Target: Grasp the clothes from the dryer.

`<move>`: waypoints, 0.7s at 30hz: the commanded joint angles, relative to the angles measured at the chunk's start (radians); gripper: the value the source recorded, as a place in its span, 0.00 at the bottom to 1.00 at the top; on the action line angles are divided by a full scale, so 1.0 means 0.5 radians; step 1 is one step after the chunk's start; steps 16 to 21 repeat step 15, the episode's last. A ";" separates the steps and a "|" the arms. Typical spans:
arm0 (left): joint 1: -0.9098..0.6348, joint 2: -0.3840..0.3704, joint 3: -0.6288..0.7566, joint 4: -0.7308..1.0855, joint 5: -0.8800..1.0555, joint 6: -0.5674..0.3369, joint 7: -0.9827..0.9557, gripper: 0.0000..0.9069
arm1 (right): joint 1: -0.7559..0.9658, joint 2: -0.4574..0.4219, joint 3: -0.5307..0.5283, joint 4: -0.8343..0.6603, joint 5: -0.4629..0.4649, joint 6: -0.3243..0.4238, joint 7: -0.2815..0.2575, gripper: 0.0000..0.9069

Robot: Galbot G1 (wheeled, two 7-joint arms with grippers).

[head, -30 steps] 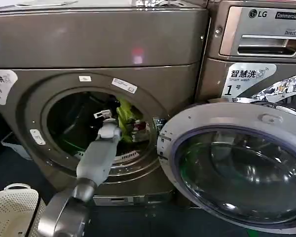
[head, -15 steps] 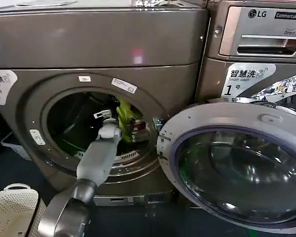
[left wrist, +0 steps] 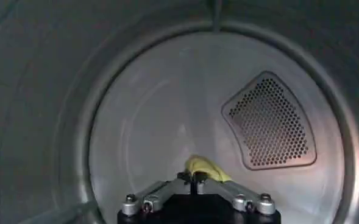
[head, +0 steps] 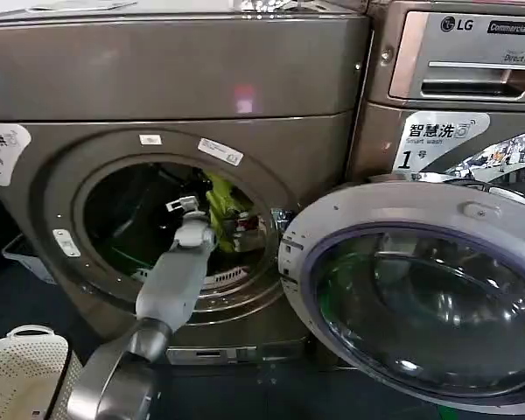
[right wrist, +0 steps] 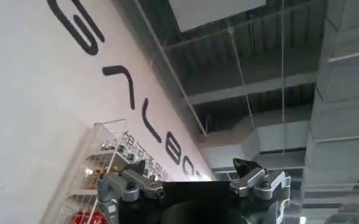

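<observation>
Left gripper point(left wrist: 194, 178) reached through the porthole into the dryer point(head: 184, 79), its fingers pressed together on a fold of the lime-green clothes point(head: 220, 203), probably so the garment could be drawn out past the open door point(head: 420, 297). Beyond it, the drum's rear wall point(left wrist: 167, 109) looked bare. Right gripper point(right wrist: 194, 182), spread wide, stayed parked aloft.

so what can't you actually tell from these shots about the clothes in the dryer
- Head view: the lime-green garment is partly covered by the left arm and the dryer porthole rim; its full extent is hidden.
- Left wrist view: the left pincer is shut on a yellow-green fold; the rest is behind the pincer body.
- Dark blue and white pieces: hidden in the dark drum.
</observation>
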 commanded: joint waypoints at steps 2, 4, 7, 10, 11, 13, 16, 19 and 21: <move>-0.002 0.001 -0.004 0.000 -0.001 -0.003 0.001 0.00 | -0.005 0.000 0.016 0.002 0.004 -0.016 -0.013 1.00; -0.002 0.002 -0.004 -0.001 -0.001 -0.003 0.002 0.00 | -0.004 0.000 0.018 0.004 0.004 -0.018 -0.014 1.00; -0.004 0.004 -0.004 -0.003 -0.003 -0.003 0.002 0.00 | -0.005 0.002 0.022 0.007 0.004 -0.020 -0.015 1.00; -0.009 0.004 -0.005 -0.001 -0.005 -0.003 0.002 0.00 | -0.006 0.003 0.026 0.006 0.003 -0.020 -0.019 1.00; -0.010 0.005 -0.004 0.000 -0.005 -0.002 0.003 0.00 | -0.006 0.003 0.027 0.007 0.003 -0.020 -0.021 1.00; -0.011 0.004 -0.003 -0.002 -0.004 -0.002 0.003 0.00 | -0.006 0.004 0.028 0.006 0.003 -0.019 -0.023 1.00; -0.012 0.003 -0.004 -0.001 -0.004 -0.001 0.003 0.00 | -0.008 0.003 0.031 0.006 0.003 -0.018 -0.027 1.00; -0.012 0.003 -0.004 -0.001 -0.004 -0.001 0.003 0.00 | -0.008 0.003 0.031 0.006 0.003 -0.018 -0.027 1.00; -0.012 0.003 -0.004 -0.001 -0.004 -0.001 0.003 0.00 | -0.008 0.003 0.031 0.006 0.003 -0.018 -0.027 1.00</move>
